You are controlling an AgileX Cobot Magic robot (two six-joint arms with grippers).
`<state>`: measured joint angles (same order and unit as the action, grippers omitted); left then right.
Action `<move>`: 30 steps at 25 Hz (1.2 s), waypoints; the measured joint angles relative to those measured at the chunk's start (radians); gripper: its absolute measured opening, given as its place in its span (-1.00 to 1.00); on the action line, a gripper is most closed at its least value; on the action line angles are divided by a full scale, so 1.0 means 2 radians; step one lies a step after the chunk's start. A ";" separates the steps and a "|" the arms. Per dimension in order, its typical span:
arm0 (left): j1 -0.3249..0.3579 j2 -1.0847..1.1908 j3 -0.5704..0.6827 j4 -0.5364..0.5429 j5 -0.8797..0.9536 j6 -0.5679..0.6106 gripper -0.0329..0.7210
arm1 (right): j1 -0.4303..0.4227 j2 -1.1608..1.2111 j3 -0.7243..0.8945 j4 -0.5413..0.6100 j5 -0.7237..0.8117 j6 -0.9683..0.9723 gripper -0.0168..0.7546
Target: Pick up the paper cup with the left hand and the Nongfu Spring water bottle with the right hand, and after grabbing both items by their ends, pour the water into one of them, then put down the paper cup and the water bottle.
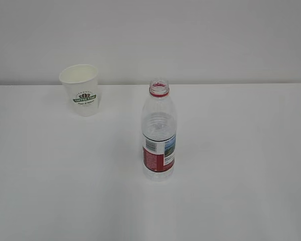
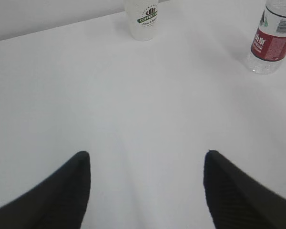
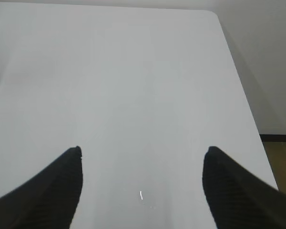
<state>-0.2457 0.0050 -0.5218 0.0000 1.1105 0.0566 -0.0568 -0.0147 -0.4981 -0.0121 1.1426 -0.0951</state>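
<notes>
Both black hands, left and right, spread empty; white tapered paper cup far ahead of left, clear red-labelled plastic bottle ahead-right.

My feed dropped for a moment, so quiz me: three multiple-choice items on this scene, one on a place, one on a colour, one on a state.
1. Seen from the exterior view, the paper cup stands:
A. left of and farther back than the bottle
B. right of the bottle
C. touching the bottle

2. The neck ring of the water bottle is:
A. blue
B. red
C. green

3. The left pincer is:
A. shut on the cup
B. shut on nothing
C. open and empty

Answers: 1 A, the cup sits apart near the table's back edge; 2 B, the ring under the open mouth is red; 3 C, bare table shows between its fingertips.
</notes>
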 joint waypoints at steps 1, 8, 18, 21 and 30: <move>0.000 0.000 0.000 0.000 0.000 0.000 0.54 | 0.000 0.000 0.000 0.000 0.000 0.000 0.57; 0.000 0.000 0.000 0.000 0.000 0.000 0.54 | 0.000 0.000 0.000 0.000 0.000 0.000 0.57; 0.000 0.000 0.000 0.000 0.000 0.000 0.54 | 0.000 0.000 0.000 0.000 0.000 0.000 0.57; 0.000 0.000 0.000 0.000 0.000 0.000 0.54 | 0.000 0.000 0.000 0.000 0.000 0.000 0.57; 0.000 0.000 0.000 0.000 0.000 0.000 0.54 | 0.000 0.000 0.000 0.000 0.000 0.000 0.57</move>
<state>-0.2457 0.0050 -0.5218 0.0000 1.1105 0.0566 -0.0568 -0.0147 -0.4981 -0.0121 1.1426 -0.0951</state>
